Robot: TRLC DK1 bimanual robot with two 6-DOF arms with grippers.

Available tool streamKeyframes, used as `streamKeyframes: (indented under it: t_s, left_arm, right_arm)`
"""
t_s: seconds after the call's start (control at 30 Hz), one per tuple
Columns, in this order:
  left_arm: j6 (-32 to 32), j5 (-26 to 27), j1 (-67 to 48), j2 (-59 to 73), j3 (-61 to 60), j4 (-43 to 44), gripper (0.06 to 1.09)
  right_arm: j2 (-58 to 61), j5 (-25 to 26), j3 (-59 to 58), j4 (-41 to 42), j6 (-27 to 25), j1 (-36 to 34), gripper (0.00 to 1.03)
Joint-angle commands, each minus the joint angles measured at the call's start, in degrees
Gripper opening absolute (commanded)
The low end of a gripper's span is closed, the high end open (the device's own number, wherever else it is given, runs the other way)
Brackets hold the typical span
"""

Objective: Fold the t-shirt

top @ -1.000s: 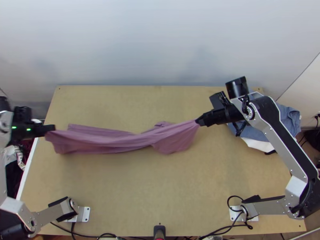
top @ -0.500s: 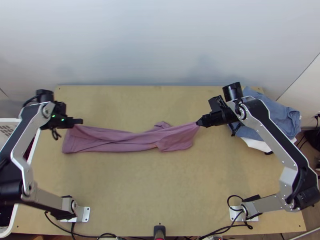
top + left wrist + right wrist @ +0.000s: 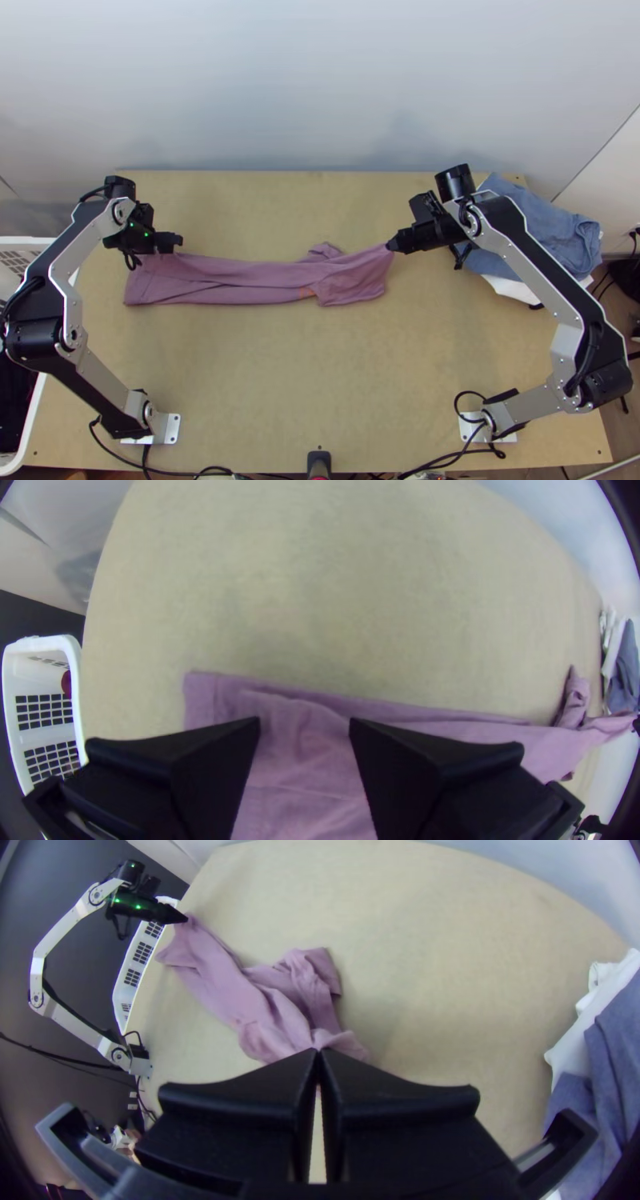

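In the top view the left gripper (image 3: 178, 242) is over the far left end of the mauve t-shirt (image 3: 240, 280); in its wrist view the left gripper (image 3: 305, 723) stands open, fingers apart, with cloth between and below them. The right gripper (image 3: 392, 245) is shut on the shirt's right end, lifting that corner a little. In the right wrist view the right gripper (image 3: 319, 1053) has its fingertips together on the cloth (image 3: 267, 1013). The shirt lies as a long, narrow folded strip across the table, with a small part sticking out toward the back near its right end.
Folded blue and white clothes (image 3: 536, 240) lie at the table's right edge. A white basket (image 3: 32, 400) stands off the left edge. Bare tabletop (image 3: 320, 376) lies in front of the shirt, and a pale wall (image 3: 320, 80) rises behind the table.
The left gripper has come inward to the right and let go of the shirt's left end, which has settled on the table. The right gripper has shifted slightly left, still holding its end.
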Motion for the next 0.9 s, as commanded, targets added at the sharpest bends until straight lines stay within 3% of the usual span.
streamKeyframes:
  t_s: [0.0, 0.1, 0.17, 0.4, 0.6, 0.87]
  left_arm:
    - [0.13, -0.20, 2.17, 0.37, 2.21, -2.43, 0.93]
    - [1.01, -0.20, 3.67, -2.10, 0.80, -3.04, 1.05]
    - [2.42, -0.20, 3.93, -4.47, -1.22, -2.96, 1.05]
    - [10.41, -3.19, 2.35, -9.39, -9.39, -2.87, 1.01]
    - [11.12, -5.21, 2.08, -10.01, -11.94, 0.56, 1.00]
    - [11.56, -7.23, 1.21, -7.90, -11.68, 4.25, 0.91]
  right_arm:
    - [0.70, -0.01, 0.92, 0.10, 0.10, 1.65, 0.03]
    - [0.70, -0.01, 0.92, 0.10, 0.10, 2.27, 0.03]
    - [0.70, -0.01, 1.01, 0.10, 0.10, 2.53, 0.03]
    - [0.96, -0.01, 1.36, 0.19, 0.10, 2.62, 0.03]
    - [0.79, -0.01, 1.28, 0.19, 0.10, 2.62, 0.03]
    - [0.44, -0.01, 1.10, 0.10, 0.10, 2.53, 0.03]
